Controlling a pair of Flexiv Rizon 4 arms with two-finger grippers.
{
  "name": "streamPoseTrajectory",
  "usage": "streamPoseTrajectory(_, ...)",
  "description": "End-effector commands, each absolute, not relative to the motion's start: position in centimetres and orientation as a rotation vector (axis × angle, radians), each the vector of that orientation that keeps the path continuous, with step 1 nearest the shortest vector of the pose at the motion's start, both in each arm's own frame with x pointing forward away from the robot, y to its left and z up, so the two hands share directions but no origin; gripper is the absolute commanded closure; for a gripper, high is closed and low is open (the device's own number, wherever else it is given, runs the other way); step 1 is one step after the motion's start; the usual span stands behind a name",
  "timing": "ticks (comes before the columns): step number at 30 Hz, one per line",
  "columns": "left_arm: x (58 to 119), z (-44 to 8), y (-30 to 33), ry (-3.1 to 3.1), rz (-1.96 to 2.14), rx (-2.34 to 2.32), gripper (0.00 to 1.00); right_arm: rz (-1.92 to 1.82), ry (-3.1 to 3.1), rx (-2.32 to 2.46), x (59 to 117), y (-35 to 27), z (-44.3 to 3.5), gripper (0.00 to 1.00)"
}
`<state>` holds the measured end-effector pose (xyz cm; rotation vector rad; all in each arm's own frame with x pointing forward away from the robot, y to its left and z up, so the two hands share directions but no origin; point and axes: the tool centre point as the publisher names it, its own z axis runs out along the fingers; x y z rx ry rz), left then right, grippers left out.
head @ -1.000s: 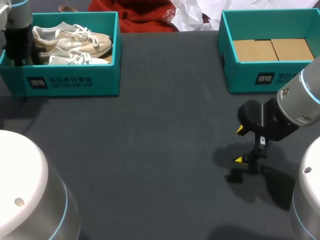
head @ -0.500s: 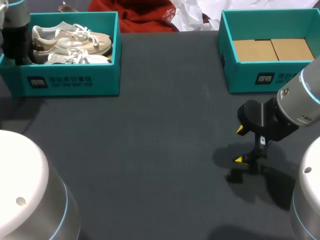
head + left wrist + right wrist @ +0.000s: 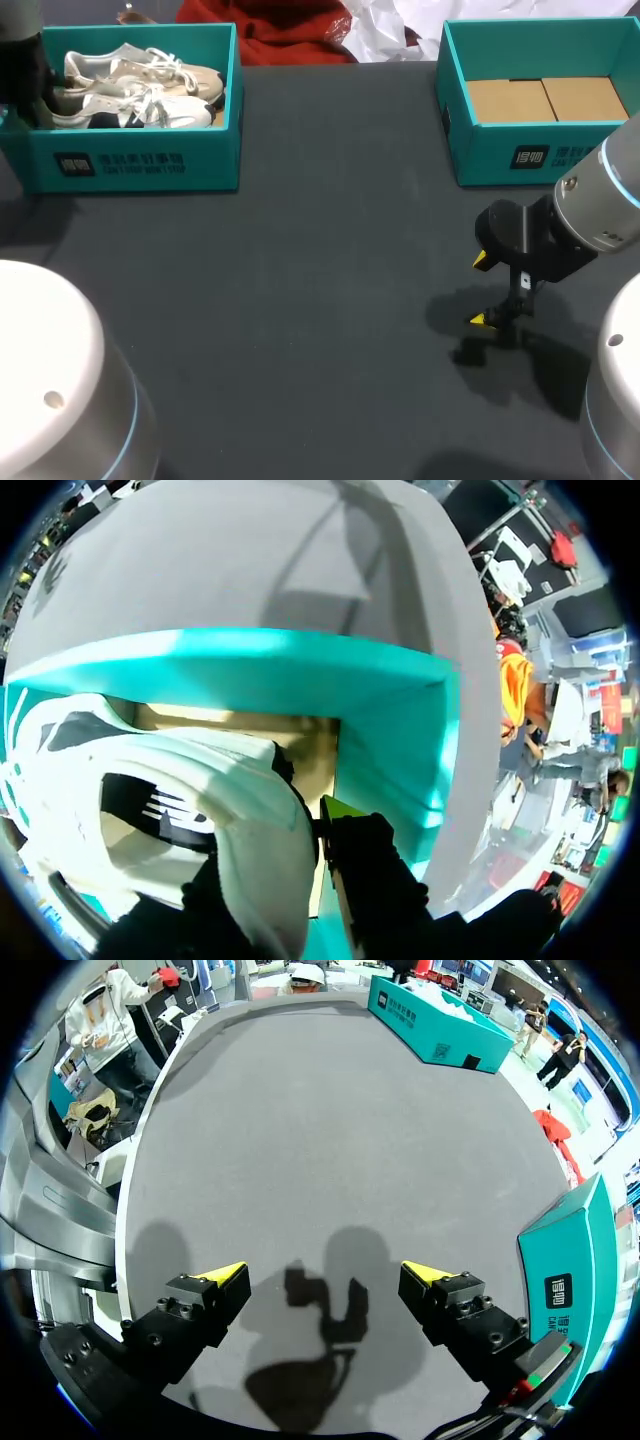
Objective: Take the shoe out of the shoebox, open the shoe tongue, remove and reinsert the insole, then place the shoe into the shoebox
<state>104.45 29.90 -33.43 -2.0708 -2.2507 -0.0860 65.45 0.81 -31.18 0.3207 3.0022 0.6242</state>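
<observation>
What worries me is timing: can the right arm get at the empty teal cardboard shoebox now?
Probably yes: the right gripper hangs open near the empty teal cardboard shoebox, only bare table between.

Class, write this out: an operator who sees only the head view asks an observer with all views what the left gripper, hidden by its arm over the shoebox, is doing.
Operator: Does my left gripper hold anything?
Observer: Yes. The left wrist view shows it shut on a shoe inside the shoebox.
Operator: Where on it?
Observer: On the white rim of its opening, at the heel end.
</observation>
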Motion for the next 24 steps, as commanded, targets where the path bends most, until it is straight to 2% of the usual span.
streamPoseTrajectory(1, 104.6, -30.9, 30.3, -2.255, -0.066, -2.073, 1.00, 0.623, 2.999, 0.321, 65.2, 0.7, -31.2, 0.00)
streamPoseTrajectory(24, 105.6, -19.2, 31.6, -2.290, -0.196, -2.000, 1.00, 0.623, 2.999, 0.321, 65.2, 0.7, -31.2, 0.00)
